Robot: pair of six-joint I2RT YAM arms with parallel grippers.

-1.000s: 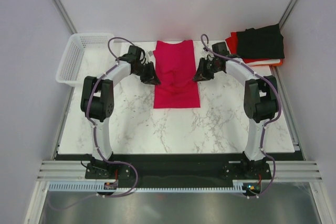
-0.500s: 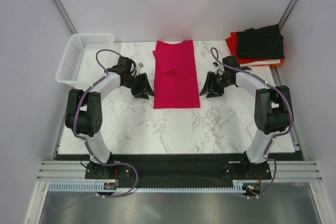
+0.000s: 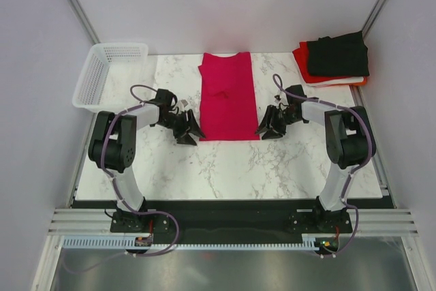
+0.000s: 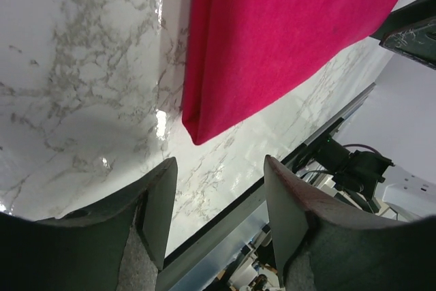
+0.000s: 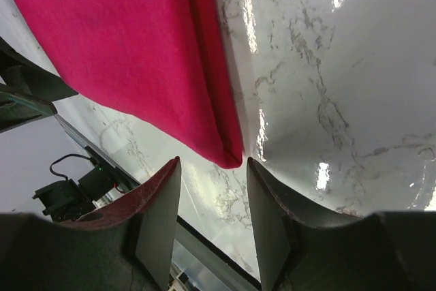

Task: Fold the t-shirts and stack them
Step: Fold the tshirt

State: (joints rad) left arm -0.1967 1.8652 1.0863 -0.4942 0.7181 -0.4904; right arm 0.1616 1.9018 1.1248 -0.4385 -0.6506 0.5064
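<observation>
Left fingers point(image 3: 191, 131) spread wide and gripping nothing, low over the counter point(image 3: 225, 168), just beside the near left corner of the pink shirt point(image 3: 229, 100). Right fingers point(image 3: 266, 128) apart too, less widely and equally empty, at the near right corner, mirrored across the cloth.

From the left wrist: folded hem corner just ahead of the gap between the two dark tips, bare marble beneath them; contact with the cloth impossible to tell. From the right wrist: the other hem corner level with the mouth of the gap, nearer one tip than the other, touching or not unclear.

Pink shirt flat on the middle of the counter, folded into a long narrow strip, neckline toward the far wall, hem toward the arms.

Far right corner: black shirt point(image 3: 338, 54) folded atop an orange-red shirt point(image 3: 304, 63) and a white shirt point(image 3: 340, 81) — a small stack, well apart from both arms.

Far left: white mesh basket point(image 3: 102, 49) at the counter's edge.
</observation>
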